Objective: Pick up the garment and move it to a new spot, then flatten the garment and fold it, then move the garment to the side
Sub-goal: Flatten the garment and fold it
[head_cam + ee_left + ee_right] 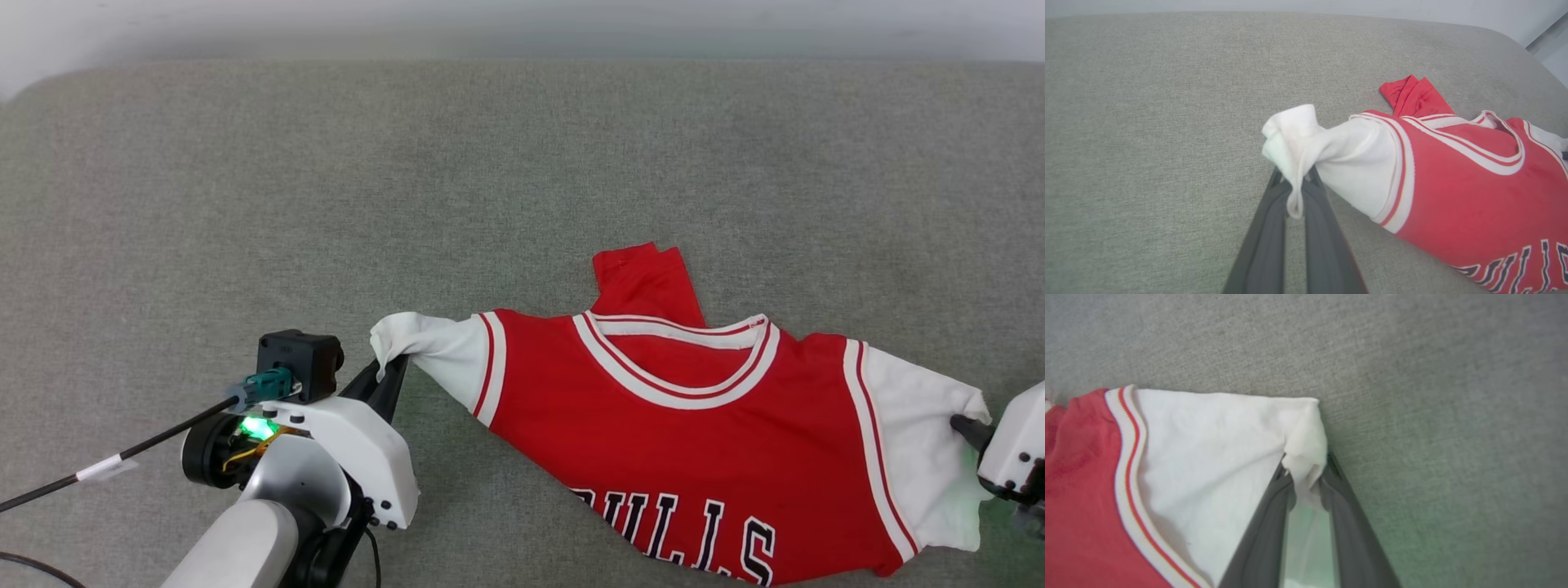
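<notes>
The jersey lies at the lower right of the head view on grey fabric, long axis left to right, collar toward the top; the left gripper clenches the frame-left sleeve tip, the right gripper grasps the frame-right sleeve corner

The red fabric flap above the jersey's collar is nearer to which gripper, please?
Left. The left gripper pinches the white sleeve left of the red fabric flap; the right gripper holds the opposite sleeve, farther right.
</notes>
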You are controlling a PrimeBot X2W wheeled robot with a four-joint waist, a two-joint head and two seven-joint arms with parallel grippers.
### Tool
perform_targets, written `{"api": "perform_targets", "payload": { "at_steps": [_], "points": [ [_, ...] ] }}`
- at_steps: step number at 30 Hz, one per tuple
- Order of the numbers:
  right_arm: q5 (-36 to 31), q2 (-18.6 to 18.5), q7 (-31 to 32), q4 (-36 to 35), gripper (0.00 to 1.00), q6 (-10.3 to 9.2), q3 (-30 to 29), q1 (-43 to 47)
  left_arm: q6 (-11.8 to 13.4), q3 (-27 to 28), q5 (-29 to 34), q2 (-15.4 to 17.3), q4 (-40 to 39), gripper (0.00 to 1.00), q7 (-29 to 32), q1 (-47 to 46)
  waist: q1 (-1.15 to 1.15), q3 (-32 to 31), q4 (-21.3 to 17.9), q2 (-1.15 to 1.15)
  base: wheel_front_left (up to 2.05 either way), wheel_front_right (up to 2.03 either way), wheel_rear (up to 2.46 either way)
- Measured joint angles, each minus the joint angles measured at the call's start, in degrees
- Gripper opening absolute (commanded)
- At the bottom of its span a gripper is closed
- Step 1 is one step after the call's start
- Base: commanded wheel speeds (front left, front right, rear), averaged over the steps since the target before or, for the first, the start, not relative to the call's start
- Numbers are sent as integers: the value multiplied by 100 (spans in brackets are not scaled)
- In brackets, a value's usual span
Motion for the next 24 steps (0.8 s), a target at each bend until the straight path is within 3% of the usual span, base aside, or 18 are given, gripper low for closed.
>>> {"api": "perform_targets", "payload": {
  "at_steps": [6,15,24],
  "points": [
    [10,-15,-175,-165,0,9,152,127,8,59,-48,30,67,0,-103,72,0,-248,-71,0,0,0,0],
    [-361,-189,-1013,-1329,0,10,573,68,108,494,-133,102,103,0,-512,-14,0,-844,-180,0,0,0,0],
    [-644,-151,-1774,-1691,0,10,865,-884,-268,871,-293,43,1051,0,-912,-1364,0,-1150,-246,0,0,0,0]
  ]
}}
